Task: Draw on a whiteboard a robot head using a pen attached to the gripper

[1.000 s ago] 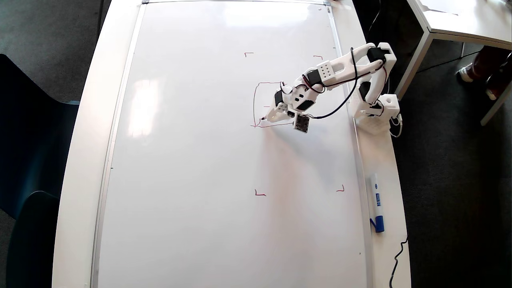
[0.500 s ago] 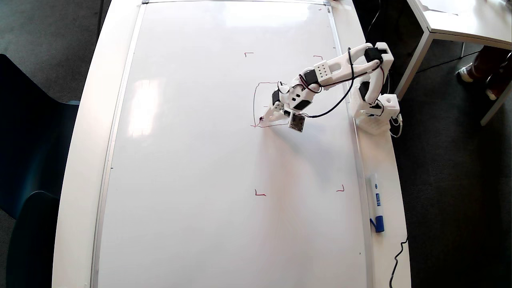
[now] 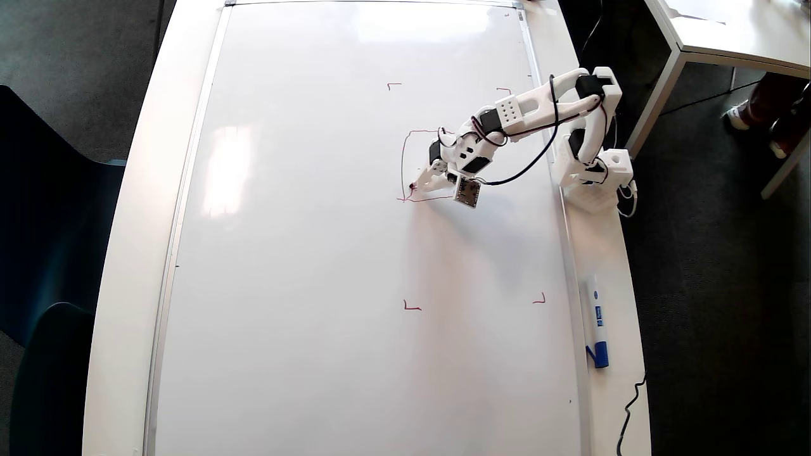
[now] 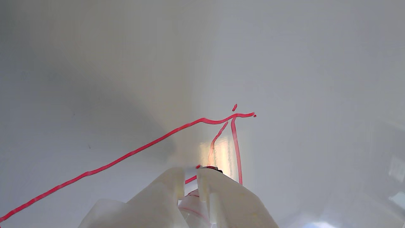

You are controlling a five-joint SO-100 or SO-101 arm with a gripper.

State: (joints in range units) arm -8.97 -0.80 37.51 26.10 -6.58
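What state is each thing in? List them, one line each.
claw: shut on the pen, low over the board.
pen: clamped in the claw, tip near the drawing's lower left corner in the overhead view.
robot head: unfinished outline.
whiteboard: lying flat, mostly blank.
blue-capped marker: capped, lying unused beside the board.

Blue-capped marker (image 3: pixel 596 321) on white table (image 3: pixel 120 253); second table (image 3: pixel 728 28) nearby.
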